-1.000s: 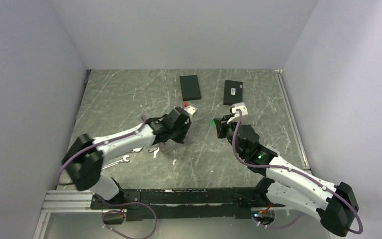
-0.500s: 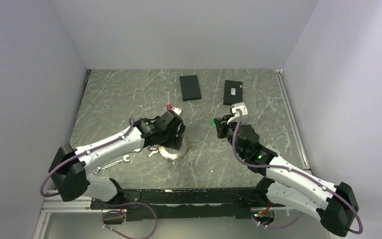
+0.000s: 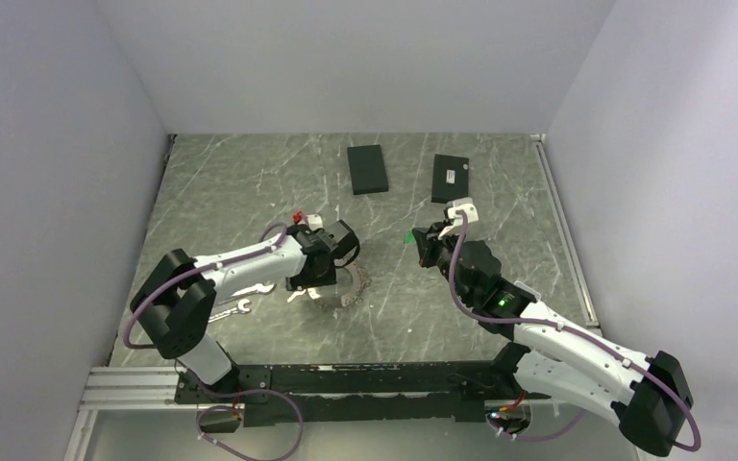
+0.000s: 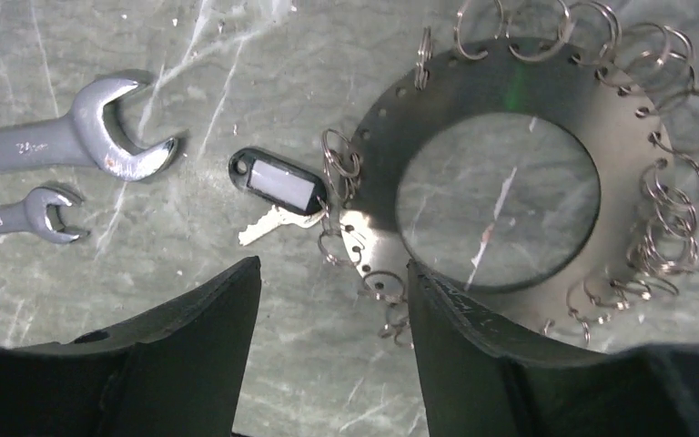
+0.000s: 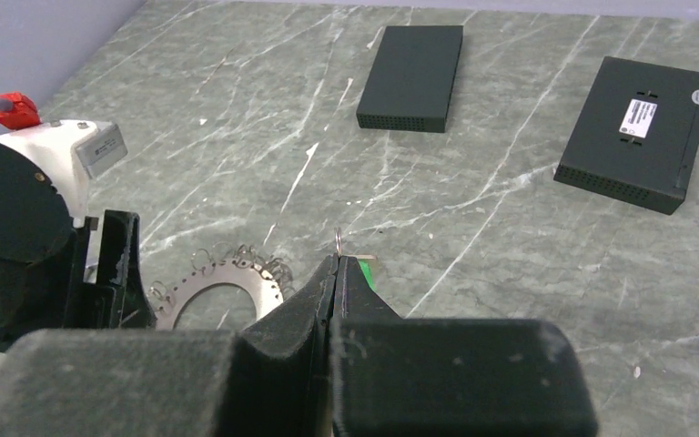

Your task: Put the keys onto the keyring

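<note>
The keyring (image 4: 619, 146) is a grey metal disc with an open centre and several small split rings round its edge, lying flat on the table (image 3: 231, 192). It also shows in the top view (image 3: 356, 285) and the right wrist view (image 5: 237, 274). A key with a black tag (image 4: 278, 182) lies against its left edge. My left gripper (image 4: 332, 309) is open and empty, just above the disc's near-left edge. My right gripper (image 5: 337, 259) is shut on a green-tagged key (image 5: 370, 270), with a small ring sticking up from the tips. It is held to the right of the disc (image 3: 423, 240).
Two flat black boxes (image 3: 367, 168) (image 3: 451, 178) lie at the back of the table. Two wrenches, a larger one (image 4: 64, 141) and a smaller one (image 4: 27, 214), lie left of the tagged key. Grey walls close in the left, back and right sides.
My left gripper has drawn back to the left and turned, uncovering the keyring that it hid a second ago. The right arm has not moved.
</note>
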You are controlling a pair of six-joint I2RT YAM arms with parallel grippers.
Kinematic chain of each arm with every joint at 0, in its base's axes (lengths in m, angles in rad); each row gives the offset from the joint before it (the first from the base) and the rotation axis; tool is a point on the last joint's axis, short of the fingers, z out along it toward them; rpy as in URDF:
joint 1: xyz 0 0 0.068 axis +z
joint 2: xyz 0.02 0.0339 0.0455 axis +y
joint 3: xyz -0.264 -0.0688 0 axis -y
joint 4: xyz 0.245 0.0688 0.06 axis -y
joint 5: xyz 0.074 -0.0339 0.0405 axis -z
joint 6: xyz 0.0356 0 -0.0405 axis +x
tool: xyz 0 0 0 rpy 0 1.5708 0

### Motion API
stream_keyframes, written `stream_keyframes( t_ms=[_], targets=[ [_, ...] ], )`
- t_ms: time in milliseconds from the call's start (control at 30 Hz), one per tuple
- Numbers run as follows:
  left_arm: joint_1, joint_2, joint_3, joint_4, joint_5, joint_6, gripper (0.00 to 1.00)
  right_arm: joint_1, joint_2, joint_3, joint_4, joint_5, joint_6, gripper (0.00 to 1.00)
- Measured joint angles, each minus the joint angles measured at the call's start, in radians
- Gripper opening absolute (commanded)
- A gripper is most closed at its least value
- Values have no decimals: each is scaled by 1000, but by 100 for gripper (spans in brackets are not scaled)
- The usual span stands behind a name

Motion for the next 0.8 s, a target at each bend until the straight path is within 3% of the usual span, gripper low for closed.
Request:
stream_keyframes(
  t_ms=[133, 167, 367, 733, 767, 800],
  targets=[
    [42, 0, -69, 109, -2, 33, 51, 5, 0, 0, 0, 0, 0, 0],
    [66, 0, -100, 157, 5, 56, 40, 6, 0, 0, 0, 0, 0, 0],
    [161, 22, -167, 320, 39, 170, 0, 6, 0, 0, 0, 1, 0, 0],
    [199, 99, -100, 489, -19, 459, 0, 6, 0, 0, 0, 1, 0, 0],
    [206, 109, -88, 502, -26, 486, 1, 6, 0, 0, 0, 1, 0, 0],
    [216, 124, -69, 513, -29, 522, 13, 6, 0, 0, 0, 1, 0, 0]
  ],
)
